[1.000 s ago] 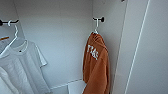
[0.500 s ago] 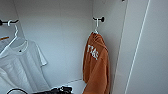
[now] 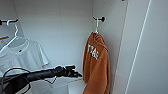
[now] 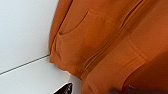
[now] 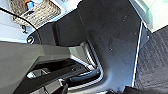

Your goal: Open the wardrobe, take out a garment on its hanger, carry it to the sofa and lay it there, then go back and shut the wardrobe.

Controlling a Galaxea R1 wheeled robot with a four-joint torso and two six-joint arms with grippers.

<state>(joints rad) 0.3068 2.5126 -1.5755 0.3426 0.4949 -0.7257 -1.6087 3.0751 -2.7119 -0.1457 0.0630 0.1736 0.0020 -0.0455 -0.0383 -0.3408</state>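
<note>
The wardrobe (image 3: pixel 62 30) stands open, and I look into its white inside. The rust-orange garment (image 3: pixel 97 65) with white print hangs on its white hanger (image 3: pixel 96 26). The hanger's hook sits on a black rail end (image 3: pixel 100 18) by the right wall. My left arm reaches in from the lower left. Its gripper (image 3: pixel 76 73) is level with the garment's lower half, a short way to its left and apart from it. In the left wrist view the garment's pocket and hem (image 4: pixel 105 42) show close up. Two dark fingertips (image 4: pixel 64 89) stand apart there, holding nothing.
A white shirt (image 3: pixel 22 55) hangs on its own white hanger at the left, just above my left arm. The open white door (image 3: pixel 150 50) bounds the right side. In the right wrist view are my own dark body, a woven basket (image 5: pixel 37 11) and dark carpet (image 5: pixel 155 62).
My left arm has risen into view from the lower left and stretched towards the orange garment. The garment and the white shirt hang as before.
</note>
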